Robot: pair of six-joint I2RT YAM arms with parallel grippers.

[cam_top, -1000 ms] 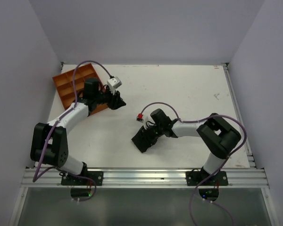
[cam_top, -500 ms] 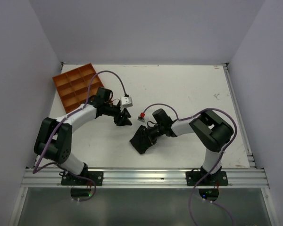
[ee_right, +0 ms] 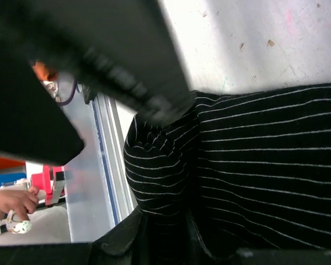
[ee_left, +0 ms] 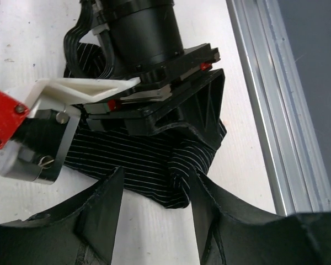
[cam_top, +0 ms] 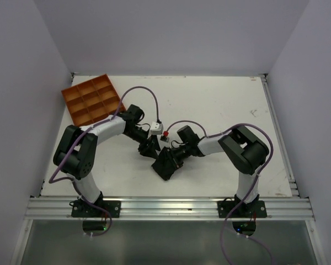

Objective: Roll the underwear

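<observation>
The underwear (cam_top: 164, 165) is a black garment with thin white stripes, lying bunched on the white table near the front middle. My right gripper (cam_top: 175, 157) is shut on a fold of it; in the right wrist view (ee_right: 165, 223) the striped fabric (ee_right: 254, 165) runs between the fingers. My left gripper (cam_top: 148, 148) is open just left of the underwear. In the left wrist view (ee_left: 156, 172) its two fingers straddle the near corner of the fabric (ee_left: 138, 160), low over the table. The right gripper's body (ee_left: 165, 105) lies on the cloth beyond.
An orange compartment tray (cam_top: 91, 99) stands at the back left. The aluminium rail at the table's front edge (ee_left: 270, 110) runs close beside the underwear and also shows in the right wrist view (ee_right: 99, 165). Both arms' cables loop above the grippers.
My left arm has swung from the orange tray across to the underwear, and its open gripper now sits at the cloth's corner. The right gripper has stayed on the underwear.
</observation>
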